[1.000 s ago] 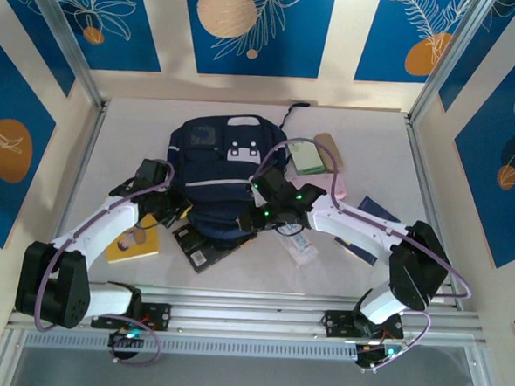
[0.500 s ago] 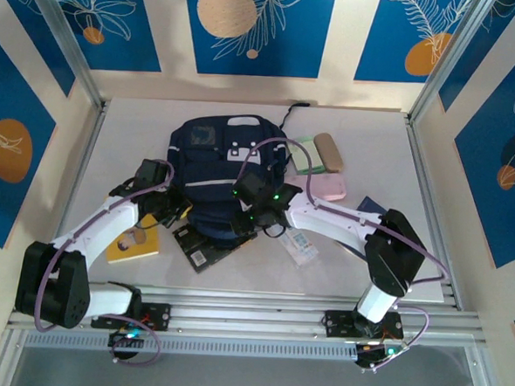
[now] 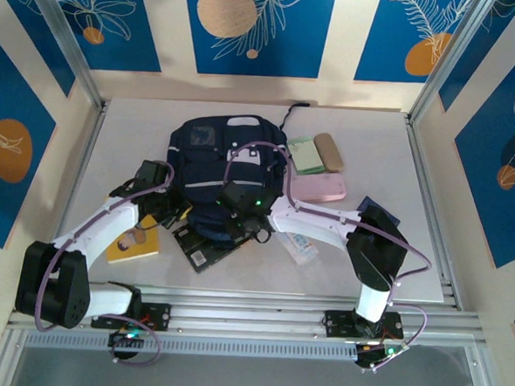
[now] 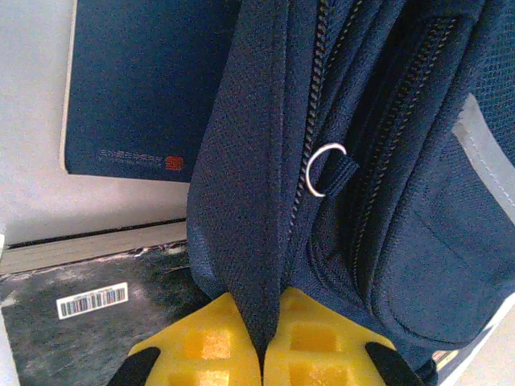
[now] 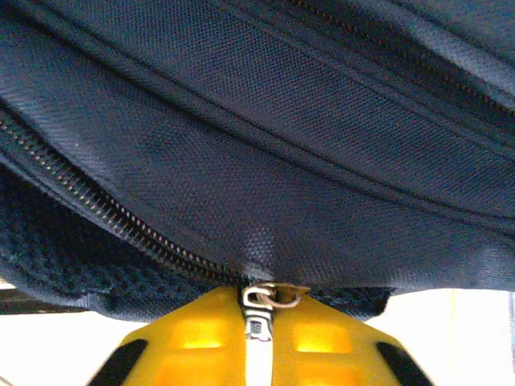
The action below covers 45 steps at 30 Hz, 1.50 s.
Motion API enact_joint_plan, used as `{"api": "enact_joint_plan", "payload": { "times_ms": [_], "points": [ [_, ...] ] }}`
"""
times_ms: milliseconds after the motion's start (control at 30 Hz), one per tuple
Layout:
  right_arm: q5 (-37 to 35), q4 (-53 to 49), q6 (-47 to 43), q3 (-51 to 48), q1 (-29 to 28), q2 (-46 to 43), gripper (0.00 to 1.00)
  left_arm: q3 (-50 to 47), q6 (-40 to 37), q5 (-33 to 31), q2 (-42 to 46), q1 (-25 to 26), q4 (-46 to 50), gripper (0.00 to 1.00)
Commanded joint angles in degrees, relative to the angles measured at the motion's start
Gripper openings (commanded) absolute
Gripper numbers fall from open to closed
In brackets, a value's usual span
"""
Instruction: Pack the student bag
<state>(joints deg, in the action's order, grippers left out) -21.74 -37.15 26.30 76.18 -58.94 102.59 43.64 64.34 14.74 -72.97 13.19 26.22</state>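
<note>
Lying flat in the middle of the worktop (image 3: 129, 141), its top end away from the arms, the student bag (image 3: 216, 155) now has both tools on its near edge. A second ago the right arm stood off to the bag's right with its jaws part open. It has since swung in, and the right tool (image 5: 258, 326) is clenched on a metal zipper pull (image 5: 259, 299). The left tool (image 4: 263, 342) grasps a fold of fabric (image 4: 245, 201) on the bag, as before. This looks like bracing the bag to run the zipper (image 5: 96, 207) open, so packing has probably not begun. The zipper looks closed, and what the bag holds is hidden. A yellow book (image 3: 134, 247), dark notebook (image 3: 203, 247), pink case (image 3: 321, 188), green pad (image 3: 306, 154) and packet (image 3: 300, 246) lie outside it.
</note>
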Motion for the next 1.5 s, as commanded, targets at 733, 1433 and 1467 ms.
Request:
{"api": "enact_joint_plan", "payload": {
  "times_ms": [733, 1433, 1467],
  "points": [
    [14.9, 4.4, 0.03, -12.18, 11.72, -11.02, 0.0, 4.92, -4.48, -1.21, 0.2, -3.1, 3.57, 0.0],
    [29.91, 3.08, -4.02, -13.14, 17.55, -11.09, 0.0, 6.42, -7.65, -3.07, 1.07, -3.7, 5.13, 0.0],
    [31.54, 3.8, -3.77, -13.25, 17.33, -11.18, 0.0, 6.46, -7.74, -2.98, 0.94, -3.67, 5.07, 0.0]
  ]
}}
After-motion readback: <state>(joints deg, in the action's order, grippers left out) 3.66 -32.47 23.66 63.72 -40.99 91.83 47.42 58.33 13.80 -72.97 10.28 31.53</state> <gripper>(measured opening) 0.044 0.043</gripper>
